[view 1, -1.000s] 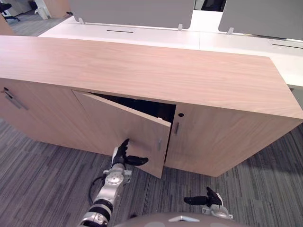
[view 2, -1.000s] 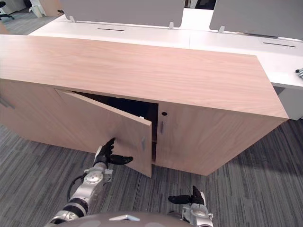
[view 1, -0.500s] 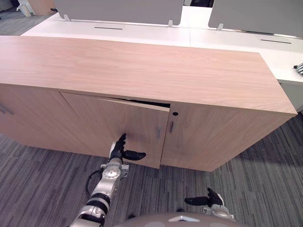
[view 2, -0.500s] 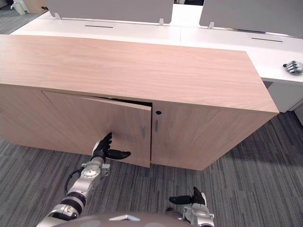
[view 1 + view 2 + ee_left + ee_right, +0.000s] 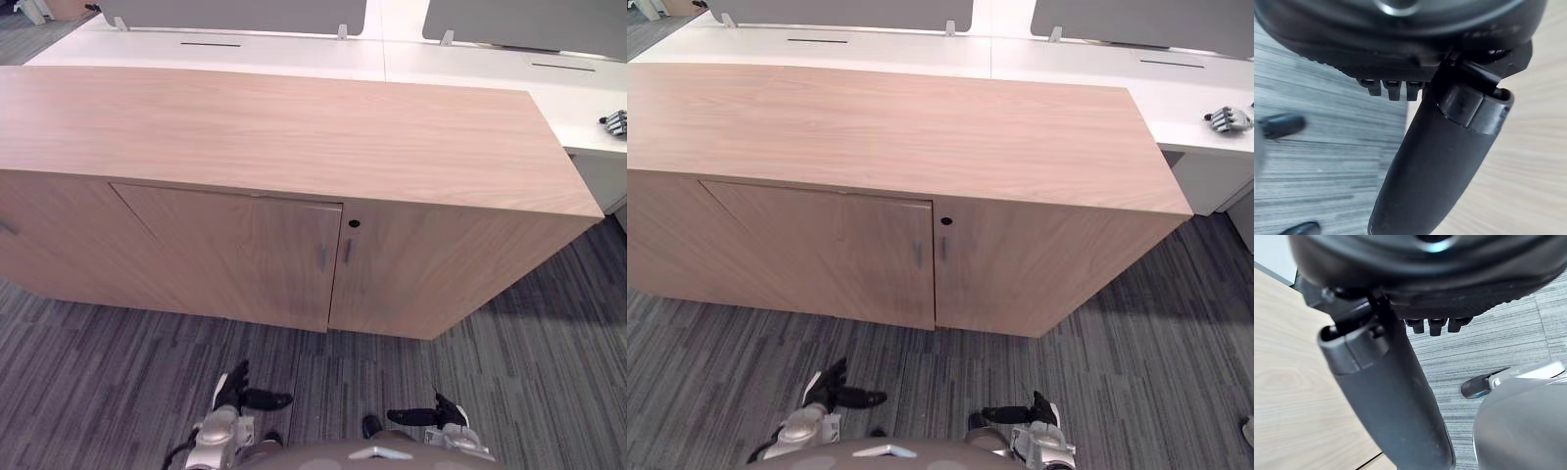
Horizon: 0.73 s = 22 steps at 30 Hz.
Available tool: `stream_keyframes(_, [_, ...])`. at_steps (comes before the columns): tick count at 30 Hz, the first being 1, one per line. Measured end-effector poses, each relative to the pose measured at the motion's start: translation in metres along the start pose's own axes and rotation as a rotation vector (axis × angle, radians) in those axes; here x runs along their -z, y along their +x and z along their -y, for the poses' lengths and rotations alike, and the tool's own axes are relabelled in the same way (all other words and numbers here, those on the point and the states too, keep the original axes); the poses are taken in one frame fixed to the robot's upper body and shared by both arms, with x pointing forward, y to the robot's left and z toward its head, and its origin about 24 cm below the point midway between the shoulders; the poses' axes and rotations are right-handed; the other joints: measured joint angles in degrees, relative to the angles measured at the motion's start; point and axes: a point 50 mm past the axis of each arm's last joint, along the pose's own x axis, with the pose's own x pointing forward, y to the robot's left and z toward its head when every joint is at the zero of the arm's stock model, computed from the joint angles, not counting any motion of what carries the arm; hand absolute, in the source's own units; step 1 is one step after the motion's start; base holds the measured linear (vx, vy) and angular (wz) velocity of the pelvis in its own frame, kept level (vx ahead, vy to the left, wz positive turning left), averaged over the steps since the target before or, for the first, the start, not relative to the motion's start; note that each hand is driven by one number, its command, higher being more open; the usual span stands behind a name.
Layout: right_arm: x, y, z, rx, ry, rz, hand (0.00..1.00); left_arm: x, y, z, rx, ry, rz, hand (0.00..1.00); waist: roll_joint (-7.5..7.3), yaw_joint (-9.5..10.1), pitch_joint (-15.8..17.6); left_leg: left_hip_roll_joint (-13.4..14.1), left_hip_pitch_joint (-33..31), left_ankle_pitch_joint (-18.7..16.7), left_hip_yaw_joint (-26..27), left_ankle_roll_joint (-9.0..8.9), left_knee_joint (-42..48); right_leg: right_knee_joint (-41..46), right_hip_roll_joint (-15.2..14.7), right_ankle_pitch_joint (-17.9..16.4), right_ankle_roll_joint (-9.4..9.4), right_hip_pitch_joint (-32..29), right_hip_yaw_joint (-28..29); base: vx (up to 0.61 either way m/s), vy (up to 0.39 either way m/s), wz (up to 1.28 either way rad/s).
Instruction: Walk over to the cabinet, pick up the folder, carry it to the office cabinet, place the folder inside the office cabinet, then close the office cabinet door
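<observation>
The office cabinet's (image 5: 294, 137) shut doors (image 5: 235, 255) hide its inside, while the left hand (image 5: 233, 395) and right hand (image 5: 441, 416) hang open and empty over the carpet (image 5: 98, 372).

L and R hands both matt black on silver-grey metal wrists (image 5: 217, 432): left hand (image 5: 238, 396), right hand (image 5: 432, 416). L hand has a pale strip along one edge. Close up, each thumb (image 5: 1436, 166) is a thick, smooth black cylinder w/ a stepped collar at its base. Fingers (image 5: 1393, 89) show as small squared black nubs under a rounded, glossy housing.
</observation>
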Motion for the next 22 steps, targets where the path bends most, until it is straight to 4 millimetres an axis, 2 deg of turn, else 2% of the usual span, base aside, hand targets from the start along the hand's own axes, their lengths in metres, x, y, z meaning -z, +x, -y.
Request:
stream_keyframes(3, [0.002,-0.001,-0.003,-0.005,0.045,-0.01,1.0,0.014,-0.002,-0.012,-0.07,-0.066,-0.059,1.0,-0.41,0.83,0.0,-1.2,2.0,-0.9,1.1,-0.76,-2.3,-0.1,-0.4,0.5,0.06,-0.6,2.6,-0.1,0.092,-0.45])
stream_keyframes(6, [0.004,-0.001,-0.004,-0.005,0.091,-0.018,1.0,0.022,-0.004,-0.017,-0.085,-0.05,-0.092,1.0,-0.35,0.72,-0.4,-1.5,3.3,-0.9,1.3,-0.76,-3.6,-0.2,-0.1,0.7,-0.2,-1.1,4.2,-0.03,0.039,-0.48])
stream_keyframes(12, [0.005,-0.001,-0.004,-0.003,0.095,-0.022,1.0,0.026,-0.003,-0.017,-0.094,-0.078,-0.121,1.0,0.12,0.73,-1.1,0.4,4.0,-1.7,2.9,-1.42,-3.3,-0.3,2.7,1.9,-0.63,-2.5,6.4,0.07,-0.001,-0.37])
stream_keyframes(16, [0.003,-0.001,-0.004,-0.006,0.086,-0.016,1.0,0.026,-0.001,-0.013,-0.087,-0.064,-0.136,1.0,0.99,0.88,-0.9,1.4,5.8,-2.0,3.3,-0.7,-2.7,-0.5,4.4,3.2,-1.13,-2.5,5.5,0.09,-0.017,-0.53])
stream_keyframes(20, [0.003,0.0,0.0,0.0,0.084,-0.015,1.0,0.022,0.0,-0.001,-0.059,-0.075,-0.13,1.0,1.81,0.8,-0.8,1.0,7.0,-2.6,3.2,-0.17,-2.4,-0.7,4.2,4.1,-1.11,-1.8,2.7,0.01,0.021,-0.2])
stream_keyframes(22, [0.004,0.0,0.001,0.002,0.082,-0.019,1.0,0.024,0.0,0.001,-0.055,-0.077,-0.134,1.0,1.95,0.85,-0.9,1.0,7.0,-3.4,3.0,-0.54,-2.0,-1.1,4.0,4.1,-1.16,-1.4,1.5,-0.05,0.033,0.03])
